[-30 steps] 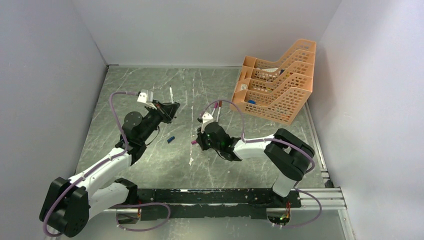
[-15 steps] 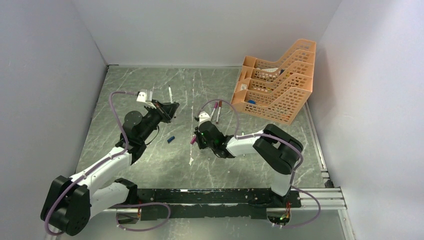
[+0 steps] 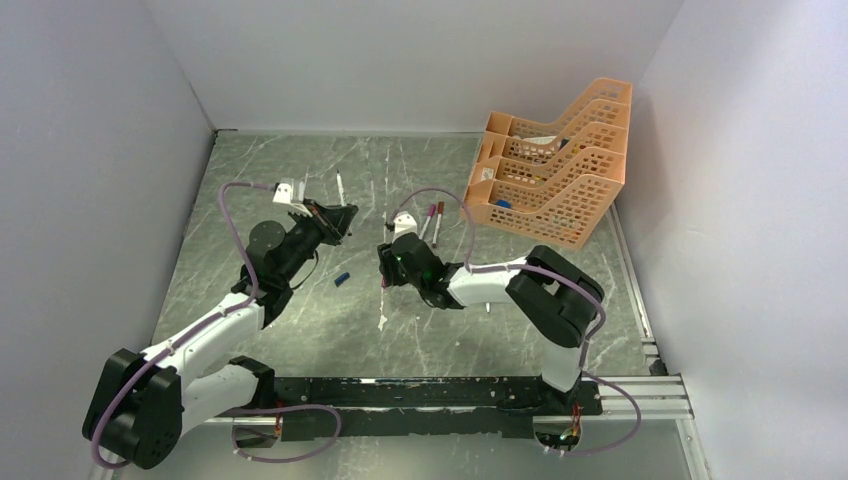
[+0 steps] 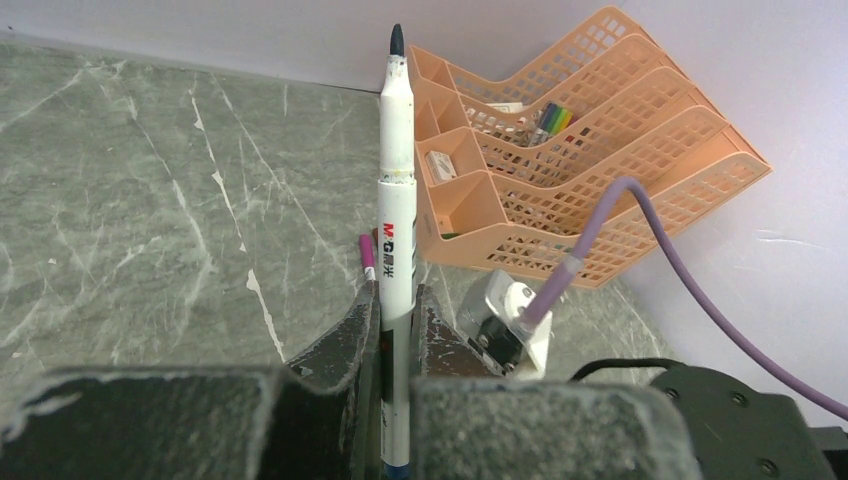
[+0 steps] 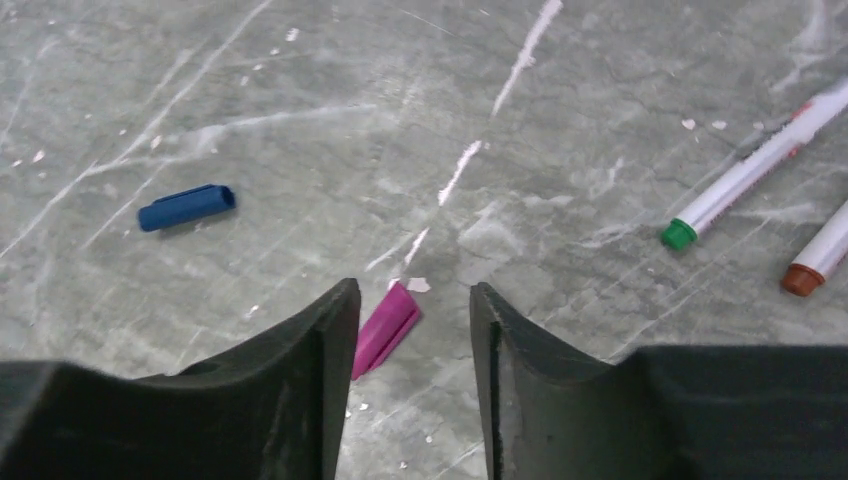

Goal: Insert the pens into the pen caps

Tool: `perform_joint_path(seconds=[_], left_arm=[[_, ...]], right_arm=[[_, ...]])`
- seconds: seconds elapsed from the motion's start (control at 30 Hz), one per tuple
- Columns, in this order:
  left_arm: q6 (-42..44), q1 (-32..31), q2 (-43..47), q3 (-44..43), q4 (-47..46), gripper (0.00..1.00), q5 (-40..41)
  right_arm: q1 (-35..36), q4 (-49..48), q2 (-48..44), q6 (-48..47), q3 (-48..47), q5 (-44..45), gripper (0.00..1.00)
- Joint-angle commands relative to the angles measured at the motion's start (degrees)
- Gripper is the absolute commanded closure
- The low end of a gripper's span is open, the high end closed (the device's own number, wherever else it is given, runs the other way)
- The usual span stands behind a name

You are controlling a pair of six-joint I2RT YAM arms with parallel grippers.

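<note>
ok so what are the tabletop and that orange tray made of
The tabletop looks like grey marble or a marble-print laminate: pale veins, dull sheen, and I can't tell which. The orange tray is likely moulded plastic, matte, with a regular lattice of holes.

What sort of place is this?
Probably a robot test cell: white walls enclose a marbled table, a left arm and right arm are bolted at its edge, with an orange mesh tray nearby.

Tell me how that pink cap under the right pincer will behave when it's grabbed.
The pink cap is small, so it is probably light and stiff. It lies flat on the smooth table, slanted beneath the open right pincer, so closing fingers may twist or skid it before they grip.
</note>
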State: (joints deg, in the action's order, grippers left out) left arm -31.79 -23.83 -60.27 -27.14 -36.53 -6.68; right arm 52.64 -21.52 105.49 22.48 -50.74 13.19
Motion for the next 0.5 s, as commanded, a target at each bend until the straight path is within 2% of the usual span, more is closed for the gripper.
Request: perform_joint_path(seconds=[0.0, 0.23, 0.47], left_arm=[[0.1, 0.6, 0.5, 0.7, -2.1, 0.93, -0.8], [0.3, 0.6, 1.6, 1.0, -1.5, 0.93, -0.2], [0.1, 0.6, 1.3, 1.4, -1.9, 0.93, -0.3]], right_arm=[[3.3, 2.1, -1.6, 0.1, -1.8, 4.6, 0.53], [7.1, 14.1, 3.5, 5.7, -9.7, 15.1, 0.53], [8.0, 20.4, 6.2, 8.7, -12.7, 20.0, 0.55]])
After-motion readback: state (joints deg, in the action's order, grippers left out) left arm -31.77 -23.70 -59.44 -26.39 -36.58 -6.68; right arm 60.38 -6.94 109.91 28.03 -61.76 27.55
